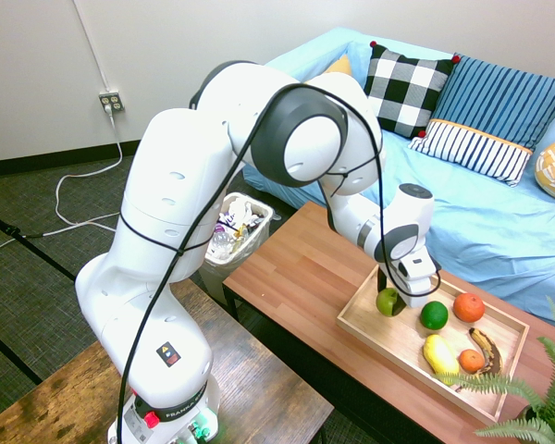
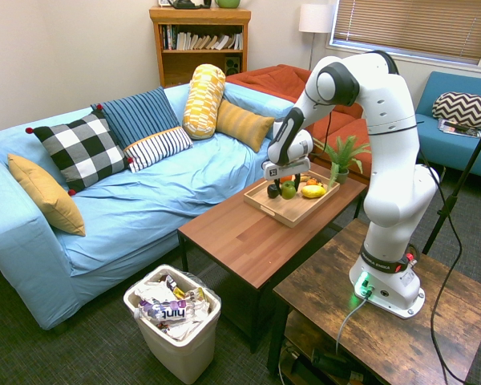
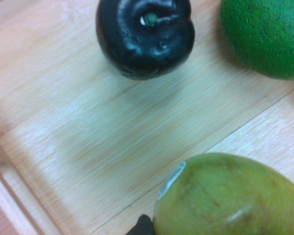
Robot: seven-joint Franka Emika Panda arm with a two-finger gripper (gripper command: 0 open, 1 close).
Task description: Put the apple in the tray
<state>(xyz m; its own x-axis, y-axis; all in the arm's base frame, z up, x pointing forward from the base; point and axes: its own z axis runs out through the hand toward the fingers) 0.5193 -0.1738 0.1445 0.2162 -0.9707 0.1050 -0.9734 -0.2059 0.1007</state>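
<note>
From my remote seat I see the pincer (image 1: 389, 298) pointing straight down, clamped on the apple (image 1: 388, 302) — the yellow-green fruit sits between its dark fingers and hangs low inside the tray (image 1: 370, 326), at the end of it nearest the arm; whether the apple touches the tray floor I cannot tell. In the second exterior view the pincer (image 2: 284, 188) with the apple (image 2: 288, 190) is over the middle of the tray's width. The wrist view puts the apple (image 3: 230, 196) close up, pale sticker on its skin, above bare light wood of the tray (image 3: 88, 147) with a handle slot at one edge. Just beyond the pincer in that view sits a black round fruit (image 3: 144, 34) with its stem end up, and beside that a deep-green round fruit (image 3: 264, 36). From the first exterior view the green fruit (image 1: 434, 315) lies just beside the pincer, on the side away from the arm, an orange (image 1: 468, 306) farther on, then a lemon (image 1: 440, 354), a smaller orange (image 1: 471, 360) and a brown-spotted banana (image 1: 487, 349) toward the far end of the tray. The tray rests on a reddish wooden coffee table (image 1: 296, 268). Behind the pincer is a blue sofa (image 1: 499, 222) with a black-and-white check cushion (image 1: 408, 88) and striped cushions (image 1: 476, 148) — all well apart from it. A white waste bin (image 1: 229, 236) full of wrappers stands on the floor off the table's end, on the arm's side.
</note>
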